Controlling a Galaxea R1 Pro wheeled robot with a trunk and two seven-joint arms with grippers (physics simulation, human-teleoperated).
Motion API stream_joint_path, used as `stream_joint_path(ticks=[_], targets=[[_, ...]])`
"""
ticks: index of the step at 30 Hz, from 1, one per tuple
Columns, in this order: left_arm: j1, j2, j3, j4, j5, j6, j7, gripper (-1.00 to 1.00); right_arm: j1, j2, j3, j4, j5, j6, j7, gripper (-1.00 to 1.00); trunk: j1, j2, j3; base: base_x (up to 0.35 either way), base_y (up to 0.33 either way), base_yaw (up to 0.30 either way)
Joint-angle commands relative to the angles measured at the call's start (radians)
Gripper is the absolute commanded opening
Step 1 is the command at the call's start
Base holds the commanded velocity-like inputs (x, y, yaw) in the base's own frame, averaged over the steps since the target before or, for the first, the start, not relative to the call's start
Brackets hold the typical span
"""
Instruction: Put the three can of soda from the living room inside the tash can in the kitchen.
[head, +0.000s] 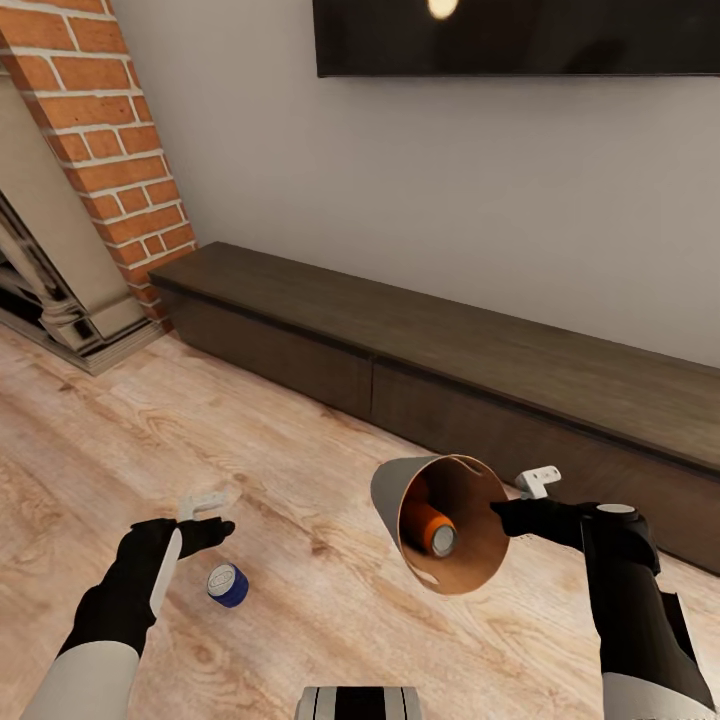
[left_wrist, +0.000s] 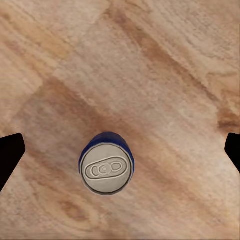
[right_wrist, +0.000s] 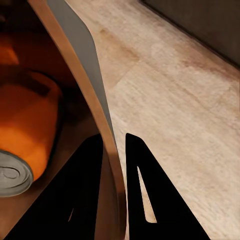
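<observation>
My right gripper (head: 506, 518) is shut on the rim of the tash can (head: 392, 492), holding it tilted above the floor with its mouth toward the head camera. An orange can of soda (head: 430, 526) lies inside it. In the right wrist view the two fingers (right_wrist: 92, 185) pinch the bin wall (right_wrist: 82, 60), with the orange can (right_wrist: 25, 130) inside. A blue can of soda (head: 228, 585) with a grey top stands upright on the wood floor. My left gripper (head: 210, 512) hangs open above this blue can (left_wrist: 107, 167), fingers wide on either side.
This is the living room. A long low dark cabinet (head: 450, 365) runs along the wall ahead, under a black TV (head: 520, 35). A red brick fireplace (head: 110, 150) stands at the left. Wood-plank floor (head: 120, 440) lies between me and the cabinet.
</observation>
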Motion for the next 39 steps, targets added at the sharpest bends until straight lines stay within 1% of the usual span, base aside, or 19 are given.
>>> stream_joint_path(ticks=[1, 3, 5, 8, 11, 14, 18, 24, 35, 39], targets=[[0.0, 0.0, 0.0, 0.004, 0.001, -0.001, 0.001, 1.0, -0.005, -0.002, 0.019, -0.014, -0.012, 0.029, 0.003, -1.0, 0.0, 0.0, 0.0, 0.0, 0.0, 0.0], [0.0, 0.0, 0.0, 0.005, 0.001, -0.001, 0.001, 1.0, -0.006, -0.004, 0.031, -0.025, -0.012, 0.038, 0.003, -1.0, 0.0, 0.0, -0.001, 0.0, 0.0, 0.0], [0.0, 0.0, 0.0, 0.007, 0.001, -0.001, 0.002, 1.0, -0.009, -0.006, 0.043, -0.039, -0.012, 0.048, 0.003, -1.0, 0.001, -0.001, -0.011, 0.0, 0.0, 0.0], [0.0, 0.0, 0.0, 0.007, 0.0, -0.002, 0.002, 1.0, -0.024, -0.007, 0.057, -0.052, -0.012, 0.092, 0.003, -1.0, 0.002, -0.001, -0.024, 0.0, 0.0, 0.0], [0.0, 0.0, 0.0, 0.008, 0.0, -0.002, 0.002, 1.0, -0.034, -0.008, 0.085, -0.063, -0.012, 0.127, 0.003, -1.0, 0.003, -0.002, -0.036, 0.0, 0.0, 0.0], [0.0, 0.0, 0.0, 0.008, 0.0, -0.002, 0.002, 1.0, -0.037, -0.007, 0.111, -0.07, -0.012, 0.141, 0.003, -1.0, 0.005, -0.003, -0.048, 0.0, 0.0, 0.0], [0.0, 0.0, -0.006, 0.008, 0.0, -0.003, 0.002, 1.0, -0.037, -0.008, 0.122, -0.072, -0.012, 0.145, 0.003, -1.0, 0.007, -0.004, -0.064, 0.0, 0.0, 0.0], [0.0, 0.0, -0.007, 0.008, 0.0, -0.003, 0.003, 1.0, -0.036, -0.008, 0.124, -0.072, -0.012, 0.145, 0.003, -1.0, 0.009, -0.005, -0.087, 0.0, 0.0, 0.0], [0.0, 0.0, -0.008, 0.008, 0.001, -0.003, 0.002, 1.0, -0.035, -0.008, 0.126, -0.072, -0.013, 0.145, 0.003, -1.0, 0.009, -0.005, -0.087, 0.003, 0.003, 0.0], [0.0, 0.0, -0.008, 0.009, 0.001, -0.002, 0.001, 1.0, -0.035, -0.008, 0.127, -0.072, -0.013, 0.144, 0.003, -1.0, 0.009, -0.005, -0.087, 0.128, 0.106, 0.0]])
